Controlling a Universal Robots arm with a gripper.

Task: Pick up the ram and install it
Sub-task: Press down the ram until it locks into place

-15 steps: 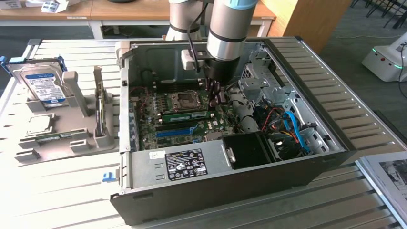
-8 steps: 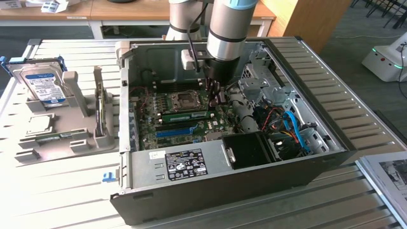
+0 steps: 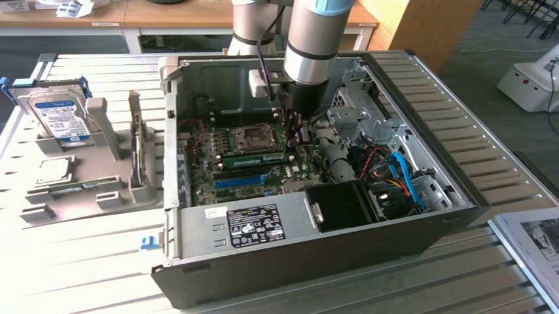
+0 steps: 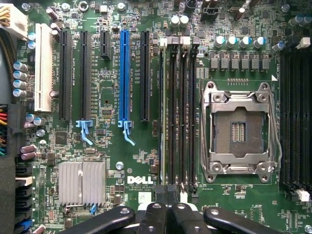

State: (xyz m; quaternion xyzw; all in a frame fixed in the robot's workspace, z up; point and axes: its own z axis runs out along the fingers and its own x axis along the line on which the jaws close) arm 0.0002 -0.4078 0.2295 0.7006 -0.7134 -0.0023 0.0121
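Bright daylight glare on the slatted table [image 3: 78, 261], shadowed case interior [image 3: 262, 144], evenly lit, sharp motherboard [image 4: 146, 161]

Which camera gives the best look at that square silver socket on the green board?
The wrist view: it looks straight down on the socket, with its metal frame whole and unobstructed. The exterior view shows the socket at a slant, inside the case, beside the arm.

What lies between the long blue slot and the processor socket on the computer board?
In the wrist view, one long black slot and then a row of narrow black memory slots lie between the blue slot and the processor socket.
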